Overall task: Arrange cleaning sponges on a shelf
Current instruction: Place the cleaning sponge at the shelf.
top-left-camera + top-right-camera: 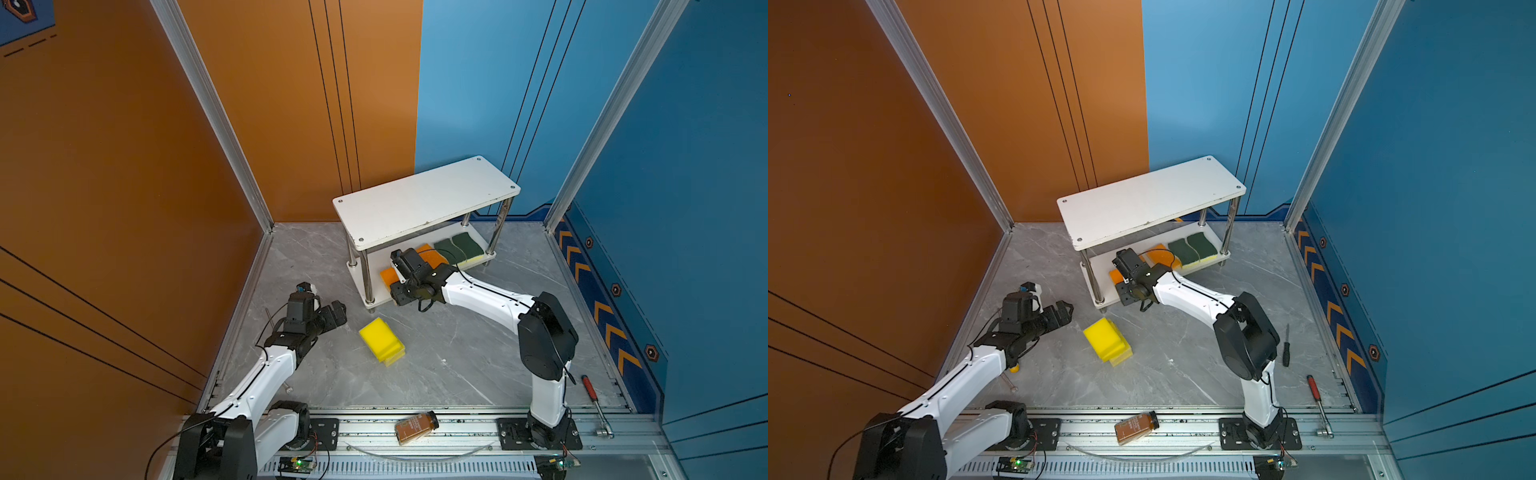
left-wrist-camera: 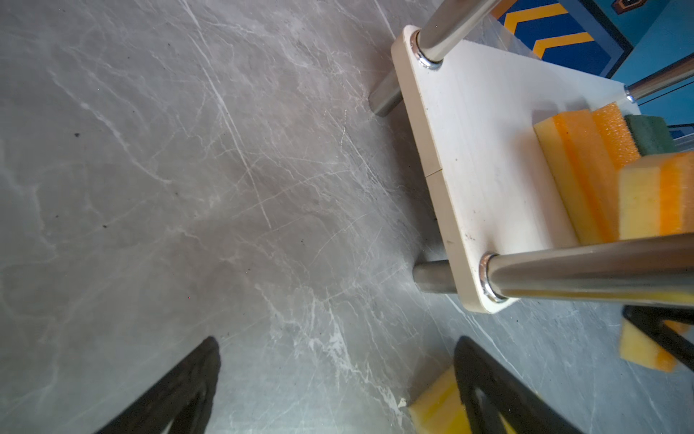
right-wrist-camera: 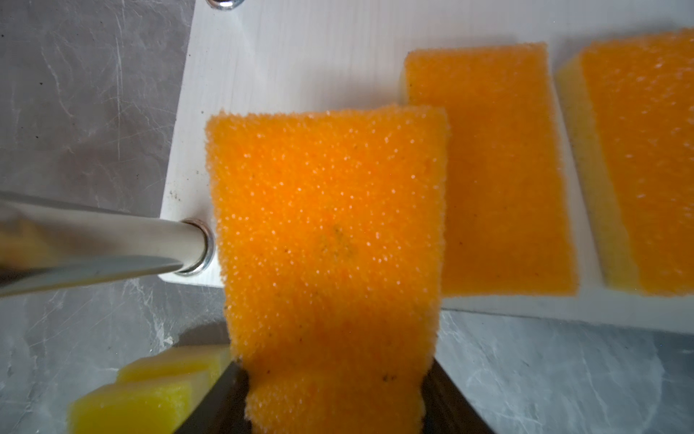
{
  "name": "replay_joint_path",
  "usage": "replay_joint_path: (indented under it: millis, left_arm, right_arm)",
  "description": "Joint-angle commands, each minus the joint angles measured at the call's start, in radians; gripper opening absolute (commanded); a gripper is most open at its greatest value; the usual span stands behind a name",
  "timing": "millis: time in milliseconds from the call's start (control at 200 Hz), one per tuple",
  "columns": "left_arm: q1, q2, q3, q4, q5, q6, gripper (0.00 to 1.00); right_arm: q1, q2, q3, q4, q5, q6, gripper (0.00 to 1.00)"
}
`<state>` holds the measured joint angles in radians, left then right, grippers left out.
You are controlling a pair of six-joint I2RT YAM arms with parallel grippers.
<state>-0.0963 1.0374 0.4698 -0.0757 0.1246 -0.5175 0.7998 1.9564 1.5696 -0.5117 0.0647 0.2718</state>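
**Item:** orange sponge (image 3: 326, 233).
**Location:** over the lower board (image 3: 300, 56) of the shelf (image 1: 424, 199), at its front corner by the leg (image 3: 112, 244). The near end overhangs the front edge. Two other sponges (image 3: 499, 169) lie flat alongside.
**Hold:** the right gripper (image 3: 334, 364) pinches the near end, and the foam is visibly squeezed.
**Left gripper** (image 2: 337, 342): fingers spread, empty.
**Handling, judged:** light, soft, springy, rough-faced. Grip gently across the width.

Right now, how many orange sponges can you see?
3. One orange sponge is clamped in the right gripper, partly over the shelf's lower board. Two more lie flat on that board beside it. The top board could hide others.
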Motion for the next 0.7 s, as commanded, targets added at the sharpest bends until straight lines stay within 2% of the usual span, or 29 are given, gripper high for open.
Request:
replay_joint_path:
  millis: [0,696]
  left_arm:
    - [0.012,-0.024,-0.029,-0.019,0.021,-0.007,0.98]
    - [0.016,-0.028,-0.049,-0.009,0.031,-0.008,0.98]
  right_arm:
    - [0.015,0.03,0.05,0.008,0.049,0.028,0.56]
    - [0.016,0.102,0.094,0.101,0.067,0.03,0.57]
